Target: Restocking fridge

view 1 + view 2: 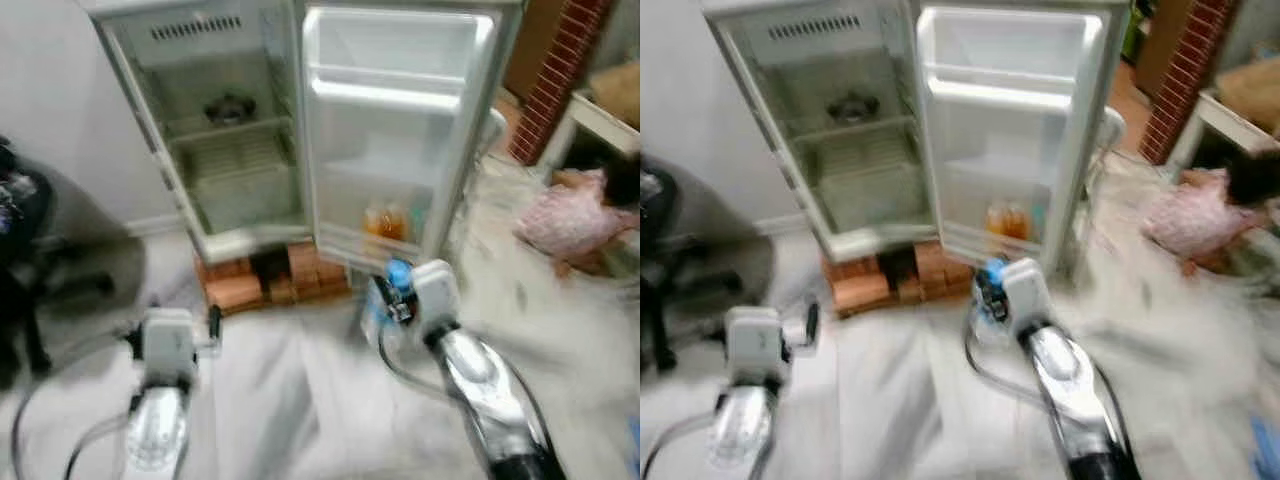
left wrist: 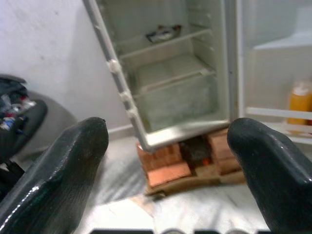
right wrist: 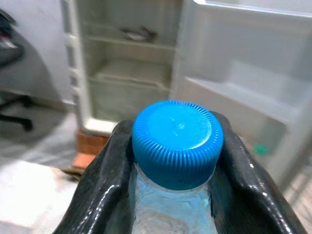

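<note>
A small white fridge [image 1: 235, 150] stands open on bricks [image 1: 265, 278], its door [image 1: 395, 140] swung wide. An orange bottle [image 1: 385, 222] sits in the door's lowest shelf. A dark object [image 1: 228, 108] lies on an inner shelf. My right gripper [image 3: 175, 161] is shut on a clear water bottle with a blue cap [image 3: 177, 141], held low in front of the door [image 1: 392, 295]. My left gripper [image 2: 168, 146] is open with nothing between its fingers, and it faces the fridge body from low on the left [image 1: 212, 325].
A black office chair [image 1: 25, 250] stands at the left. A child in pink clothes is on the floor at the right, by a brick pillar [image 1: 555, 80]. Pale floor stretches between me and the fridge.
</note>
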